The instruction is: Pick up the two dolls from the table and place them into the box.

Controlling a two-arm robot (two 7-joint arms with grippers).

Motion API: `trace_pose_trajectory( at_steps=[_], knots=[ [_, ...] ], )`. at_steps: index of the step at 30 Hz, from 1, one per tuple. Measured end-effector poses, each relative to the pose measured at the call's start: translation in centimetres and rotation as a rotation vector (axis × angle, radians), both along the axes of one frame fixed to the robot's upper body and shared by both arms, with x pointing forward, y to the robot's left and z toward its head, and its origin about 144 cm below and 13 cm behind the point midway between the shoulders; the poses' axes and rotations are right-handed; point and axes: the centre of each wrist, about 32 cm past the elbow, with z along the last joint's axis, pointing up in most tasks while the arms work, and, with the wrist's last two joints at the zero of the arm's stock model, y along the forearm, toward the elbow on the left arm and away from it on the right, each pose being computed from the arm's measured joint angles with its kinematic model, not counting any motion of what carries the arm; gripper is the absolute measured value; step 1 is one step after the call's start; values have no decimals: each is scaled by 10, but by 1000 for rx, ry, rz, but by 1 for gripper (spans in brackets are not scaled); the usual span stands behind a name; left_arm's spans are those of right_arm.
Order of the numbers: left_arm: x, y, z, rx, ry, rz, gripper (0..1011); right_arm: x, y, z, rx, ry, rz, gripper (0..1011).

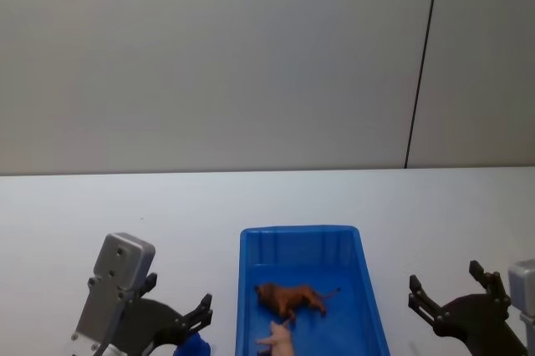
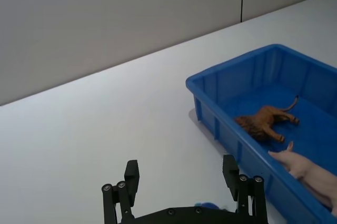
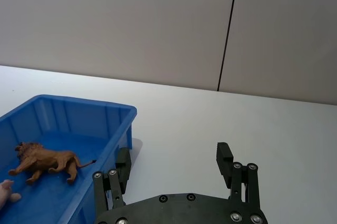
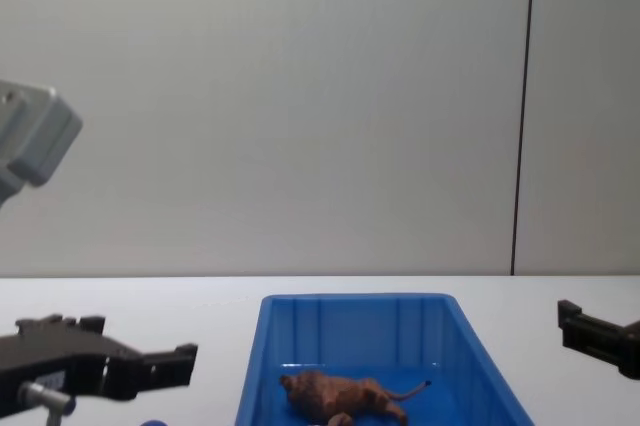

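The box [image 1: 366,281] is a blue bin at the near middle of the white table [image 1: 84,214]. A brown lion doll [image 1: 291,297] lies on its side inside the box, also seen in the left wrist view [image 2: 266,121], right wrist view [image 3: 47,160] and chest view [image 4: 335,394]. Left of the box, my left gripper [image 1: 199,312] hovers open [image 2: 181,177]. A small blue doll [image 1: 192,346] sits just beneath it, mostly hidden [image 2: 208,205]. My right gripper [image 1: 443,287] hangs open [image 3: 174,163] to the right of the box, holding nothing.
A pink toy animal [image 1: 276,338] lies in the box near the lion doll, toward the near end [image 2: 310,169]. A grey wall with a dark vertical seam [image 1: 422,63] stands behind the table. Bare tabletop stretches to both sides of the box.
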Motion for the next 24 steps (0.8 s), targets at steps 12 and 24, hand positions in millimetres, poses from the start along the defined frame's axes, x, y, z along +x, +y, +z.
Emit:
trace_pose_trajectory(
  at_steps=[12, 24],
  knots=[
    [2, 9, -17, -3, 77, -4, 1003, 0, 0, 0, -1, 0, -1, 1001],
    [4, 12, -29, -16, 130, -27, 907, 0, 0, 0, -1, 0, -2, 1001]
  ],
)
